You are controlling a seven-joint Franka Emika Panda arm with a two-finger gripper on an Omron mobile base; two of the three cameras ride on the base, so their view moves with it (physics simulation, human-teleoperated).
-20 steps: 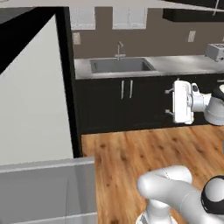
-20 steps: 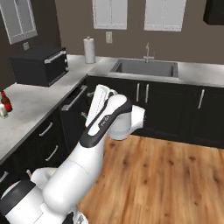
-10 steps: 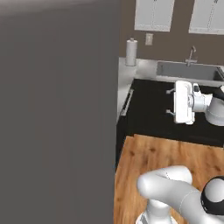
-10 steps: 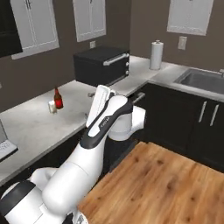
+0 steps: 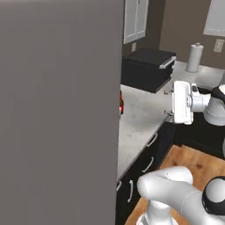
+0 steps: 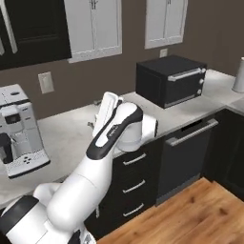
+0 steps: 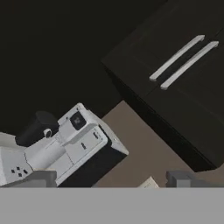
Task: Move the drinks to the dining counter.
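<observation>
A sliver of the red bottle point(image 5: 121, 102) peeks out from behind a tall grey panel, standing on the marbled worktop point(image 5: 140, 118). The other drinks are hidden and the dining counter is out of view. My gripper point(image 5: 167, 103) hangs open and empty above that worktop's front edge, well to the right of the bottle. In the right base view the gripper point(image 6: 96, 114) is raised over the worktop point(image 6: 66, 138), pointing toward the wall. The hand view has both fingertips point(image 7: 42, 178) wide apart with nothing between them, looking at the coffee machine point(image 7: 61, 148).
A tall grey panel point(image 5: 57, 110) stands close on the left. A black toaster oven point(image 6: 171, 80) sits on the worktop, with a paper towel roll point(image 5: 194, 57) beyond it. The coffee machine point(image 6: 16, 131) is at the left. Dark drawers point(image 6: 138, 183) front the wooden floor point(image 6: 190, 214).
The whole picture has swung left as the base turned, from the sink worktop to the one with the toaster oven and coffee machine. The arm's pose and open gripper are unchanged.
</observation>
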